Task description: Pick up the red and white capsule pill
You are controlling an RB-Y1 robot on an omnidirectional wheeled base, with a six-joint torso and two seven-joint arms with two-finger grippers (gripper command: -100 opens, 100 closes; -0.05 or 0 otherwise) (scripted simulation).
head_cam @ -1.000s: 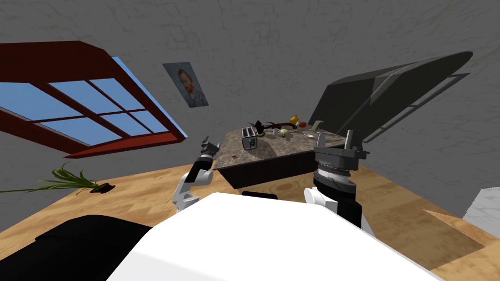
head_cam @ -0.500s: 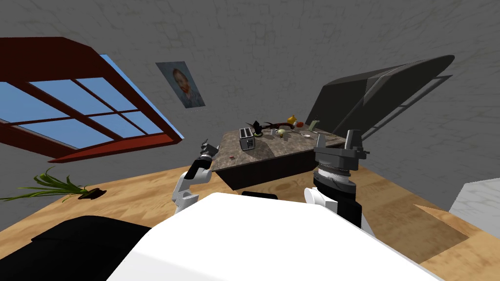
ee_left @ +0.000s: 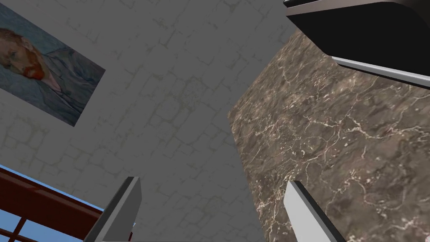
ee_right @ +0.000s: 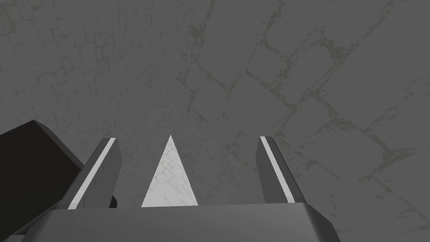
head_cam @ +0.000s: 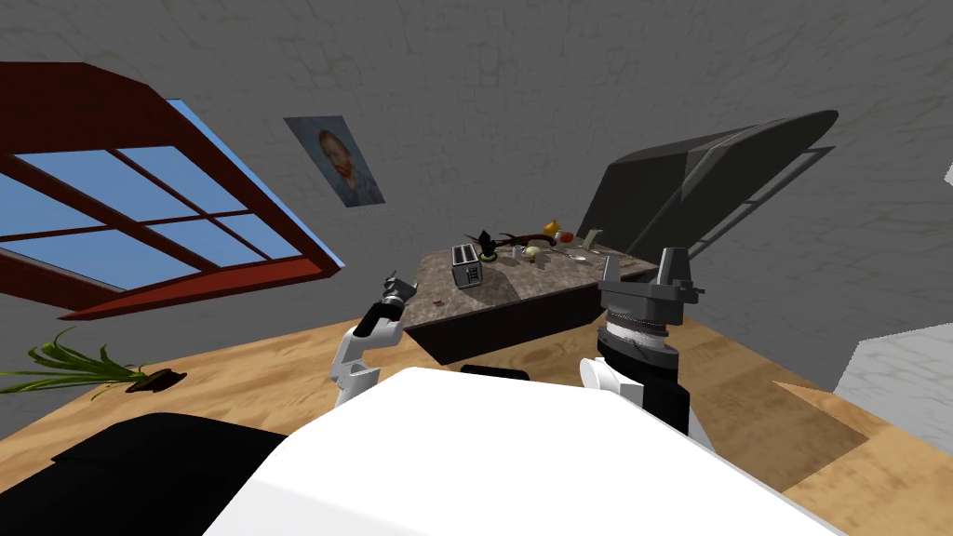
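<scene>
Your left gripper (head_cam: 395,283) hangs open just beside the marbled surface (head_cam: 521,279). The tiny reddish pill (head_cam: 437,301) lies near that corner. It looks light, smooth and likely to roll, so pinch across its middle. Your right gripper (head_cam: 642,262) is open too.

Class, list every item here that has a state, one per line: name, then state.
left gripper: open, empty, at the edge of the table
right gripper: open, empty
capsule pill: lying on the table, not gripped
toaster: upright on the table
</scene>
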